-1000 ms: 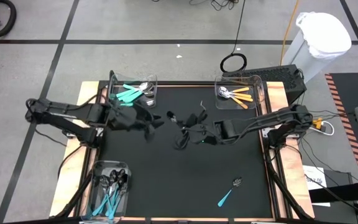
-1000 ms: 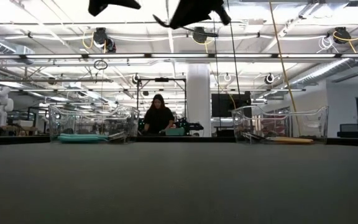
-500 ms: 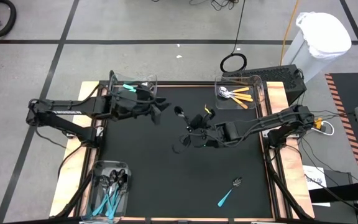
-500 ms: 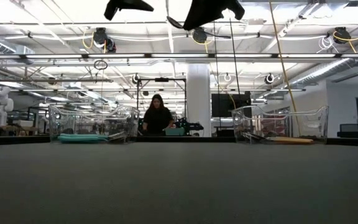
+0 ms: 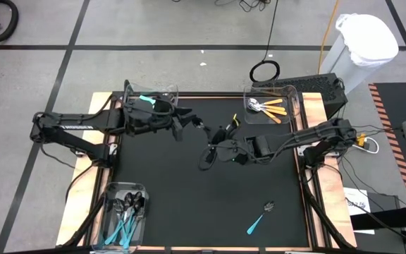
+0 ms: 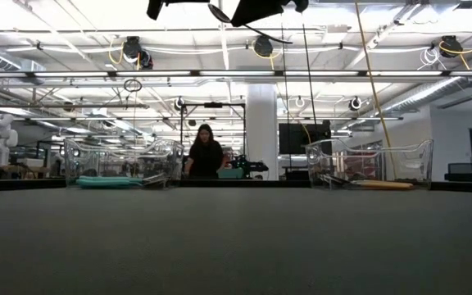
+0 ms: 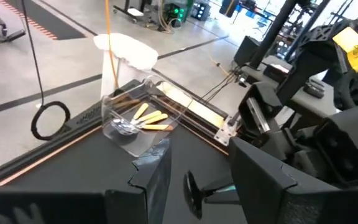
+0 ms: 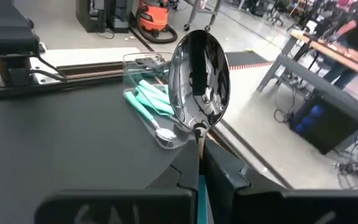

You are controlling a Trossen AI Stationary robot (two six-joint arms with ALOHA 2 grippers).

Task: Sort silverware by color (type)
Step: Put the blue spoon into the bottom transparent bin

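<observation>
A drop was judged the main risk: the teal spoon (image 8: 199,81) was pinched only at its handle by the shut right gripper (image 5: 213,149) above mid-desk, bowl jutting towards the left gripper (image 5: 180,124). That gripper was held partly open and empty beside the bowl, so a mistimed handover could lose it.

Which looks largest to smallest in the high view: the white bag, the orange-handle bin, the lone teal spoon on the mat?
1. White bag, largest.
2. Orange-handle bin, mid-sized.
3. Lone teal spoon, smallest.
The view looks straight down and the bag may stand taller, nearer the camera, so its lead is somewhat unsure.
</observation>
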